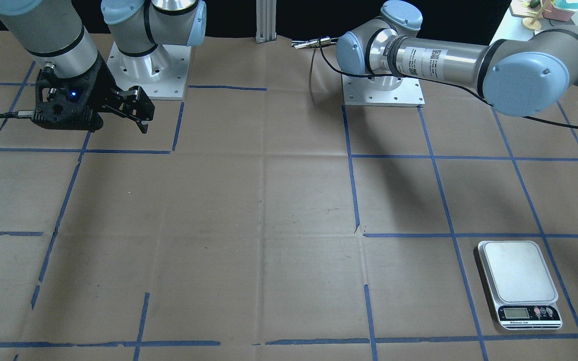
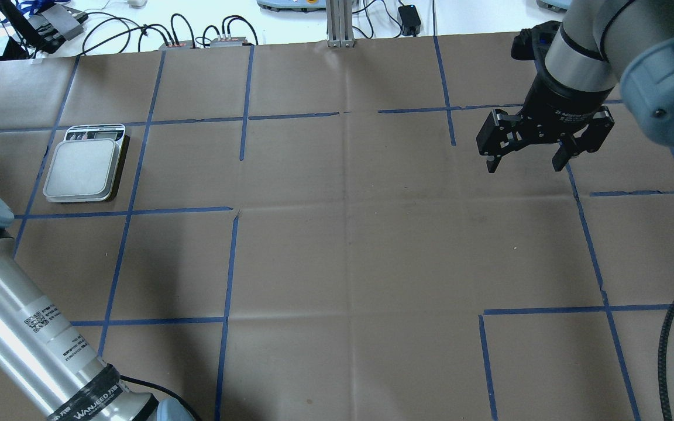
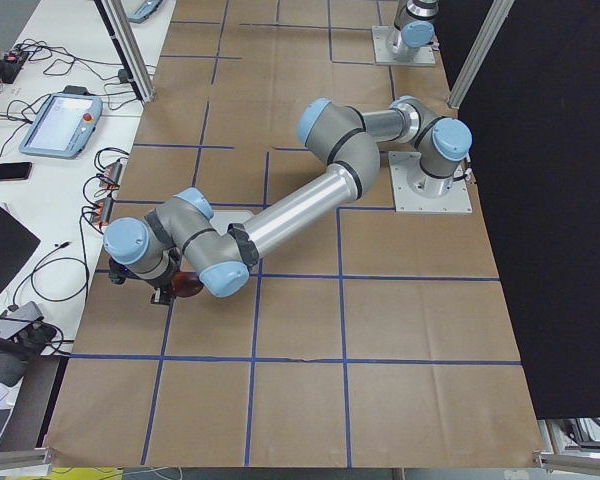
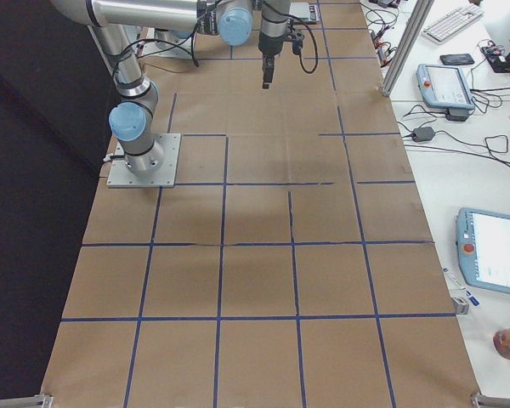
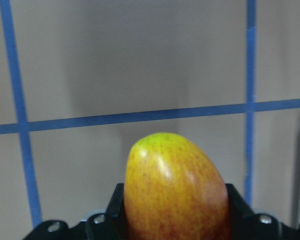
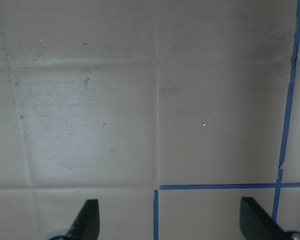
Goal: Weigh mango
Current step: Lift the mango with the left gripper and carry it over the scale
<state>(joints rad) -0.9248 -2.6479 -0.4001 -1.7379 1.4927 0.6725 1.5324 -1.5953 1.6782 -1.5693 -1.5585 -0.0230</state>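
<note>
Mango [image 5: 175, 195] hangs over the tabletop [image 2: 348, 234] near its left end, with the scale [image 2: 82, 169] just inboard of it (so the left arm is far nearer). The left gripper [image 3: 163, 292] is clenched on the fruit, long axis and yellow tip pointing outward. The right gripper [image 2: 524, 158] hangs spread, holding nothing, well apart.

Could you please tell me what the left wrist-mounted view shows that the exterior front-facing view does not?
Only the left wrist view: the mango, gripped by the left gripper. Only the front view: the whole scale, its platform bare, and the right gripper. Both: the brown table paper with blue tape lines.
</note>
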